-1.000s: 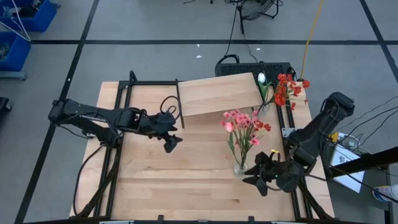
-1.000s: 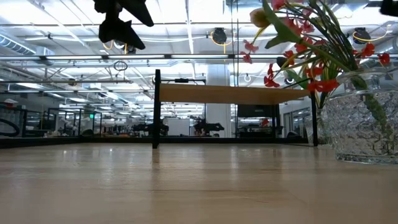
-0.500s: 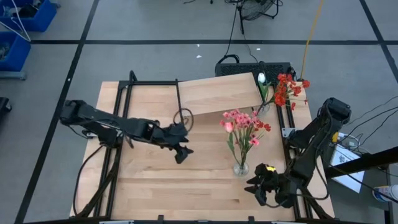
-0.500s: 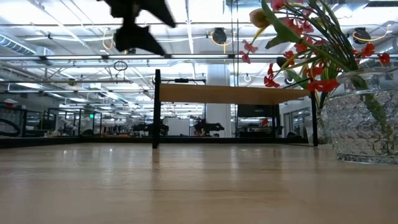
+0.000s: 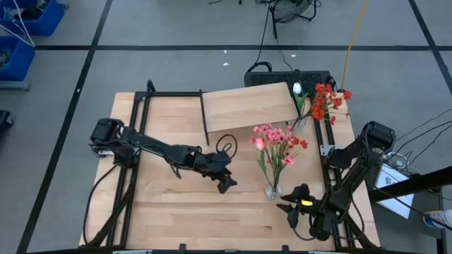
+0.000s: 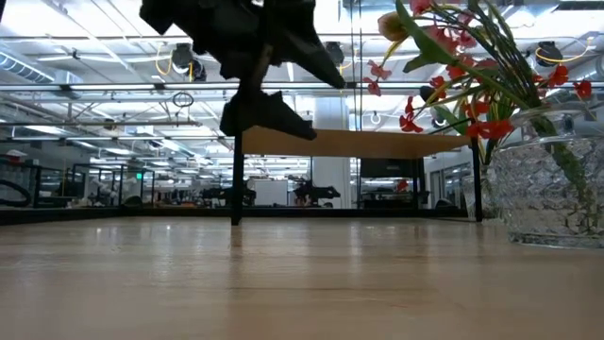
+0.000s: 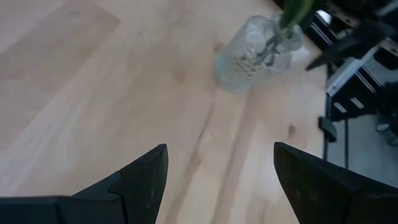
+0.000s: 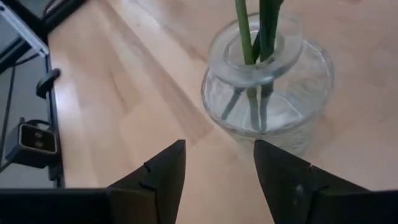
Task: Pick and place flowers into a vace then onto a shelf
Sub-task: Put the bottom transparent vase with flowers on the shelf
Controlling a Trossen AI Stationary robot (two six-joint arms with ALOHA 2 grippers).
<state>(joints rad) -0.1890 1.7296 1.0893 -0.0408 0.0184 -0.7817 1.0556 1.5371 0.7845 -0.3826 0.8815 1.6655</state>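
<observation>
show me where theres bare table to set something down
The front strip of the table, nearer than the left gripper, is bare, as is the stretch left of the glass vase. The shelf top is bare too. It is crowded around the vase, where the right gripper sits close.

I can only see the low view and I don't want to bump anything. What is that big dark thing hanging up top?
Observer: That is the left gripper, out over the middle of the table, fingers open with nothing in them.
Operator: Where is the other one?
Observer: The right gripper is at the table's near right side, open and empty, pointing at the glass vase of pink flowers.
Operator: Is that the only vase?
Observer: No. A second vase with red flowers and a white bud stands by the right end of the shelf.
</observation>
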